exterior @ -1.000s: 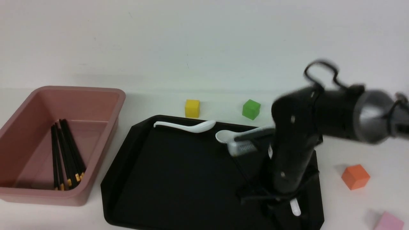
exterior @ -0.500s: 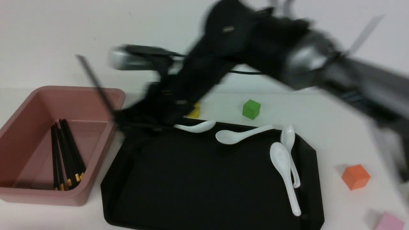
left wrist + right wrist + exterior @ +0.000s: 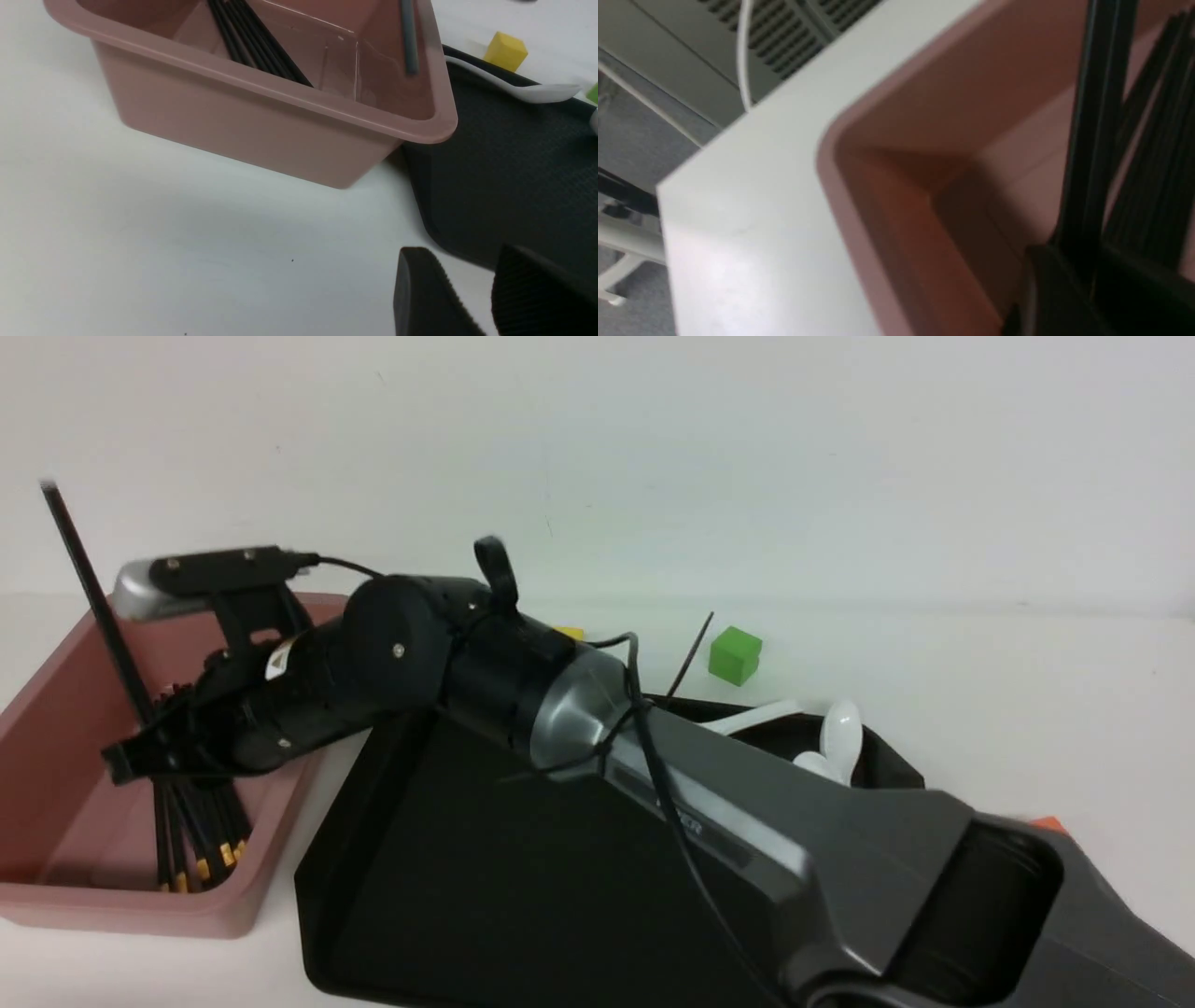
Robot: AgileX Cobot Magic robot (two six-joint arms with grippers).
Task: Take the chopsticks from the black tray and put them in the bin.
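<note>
Over bin (image 3: 112, 907), chopstick (image 3: 91, 588) between right jaws (tilted steeply).

bin (image 3: 140, 910): its left end runs off the front view's edge; the right wrist view shows only one corner, blurred.
right gripper (image 3: 140, 751): over the bin, black on black; its jaws hold the upright chopstick.
upright chopstick (image 3: 93, 597): lower end lost behind the right gripper, inside the bin.
chopsticks (image 3: 201, 845): lying in the bin, middles hidden under the right gripper; count unclear.
black tray (image 3: 420, 877): beside the bin; the half away from the bin is covered by the right arm (image 3: 747, 803).
white spoons (image 3: 840, 728): beyond that arm from the bin; only bits show.
yellow cube (image 3: 566, 633): a sliver above the arm.
left gripper (image 3: 469, 280): only fingertips, cut by the picture's edge.
</note>
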